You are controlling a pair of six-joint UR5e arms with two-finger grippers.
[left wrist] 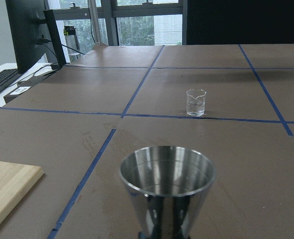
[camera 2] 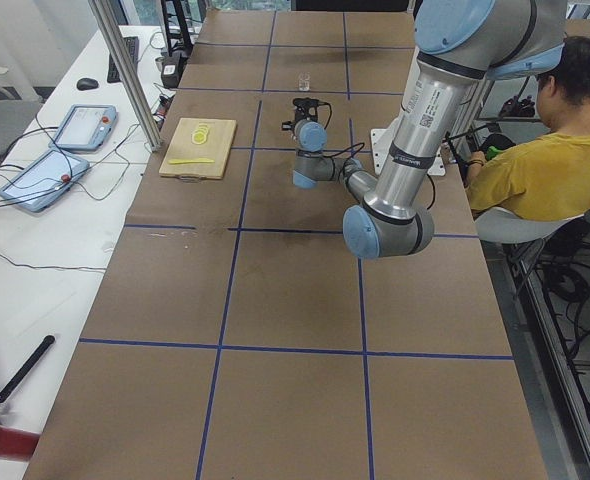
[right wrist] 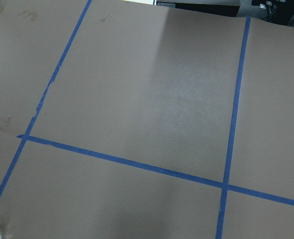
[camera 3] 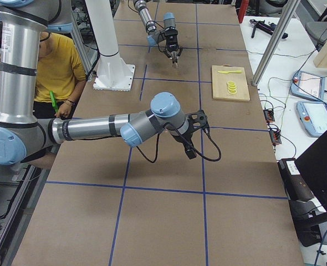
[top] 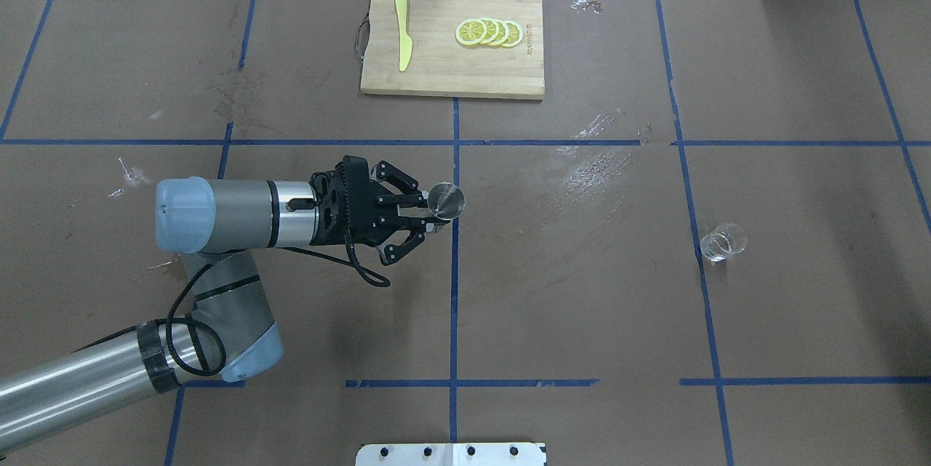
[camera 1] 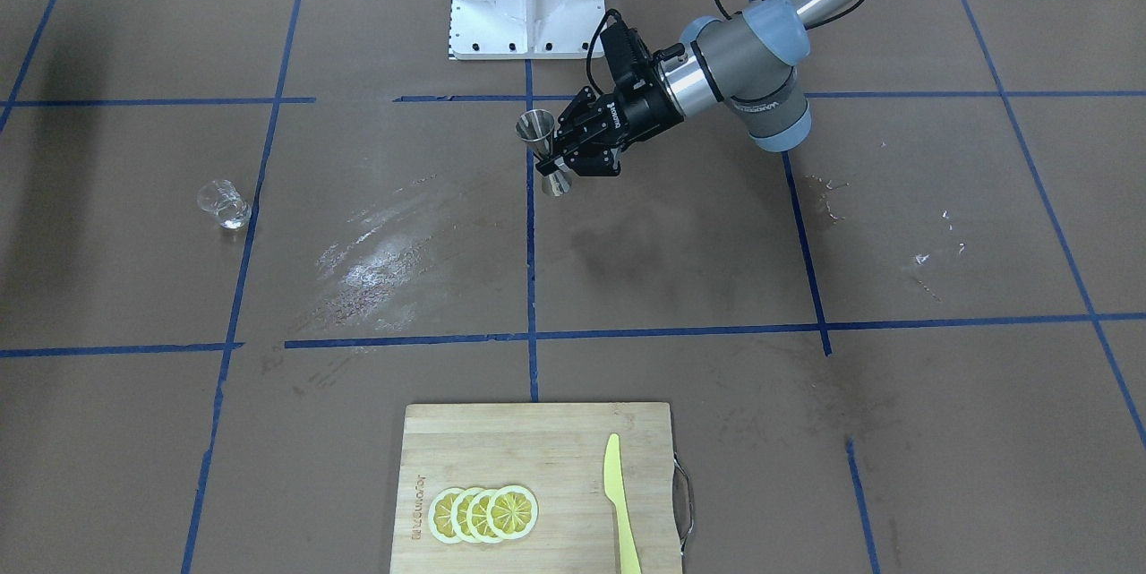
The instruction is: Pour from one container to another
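My left gripper (top: 434, 213) is shut on the narrow waist of the steel jigger (top: 445, 201), which it holds upright near the table's middle. From the front, the gripper (camera 1: 553, 158) comes in from the right and the jigger (camera 1: 537, 126) shows both cones. In the left wrist view the jigger's open mouth (left wrist: 167, 172) fills the foreground. The clear glass cup (top: 722, 242) stands upright and alone far to the right, by a blue tape line (camera 1: 224, 202) (left wrist: 196, 102). My right gripper (camera 3: 190, 144) hangs over bare table; it is wide open.
A wooden cutting board (top: 451, 81) at the far edge carries lemon slices (top: 489, 32) and a yellow knife (top: 402, 41). Pale smears (top: 596, 161) mark the table between jigger and cup. A person in a yellow shirt (camera 2: 535, 160) sits behind the robot.
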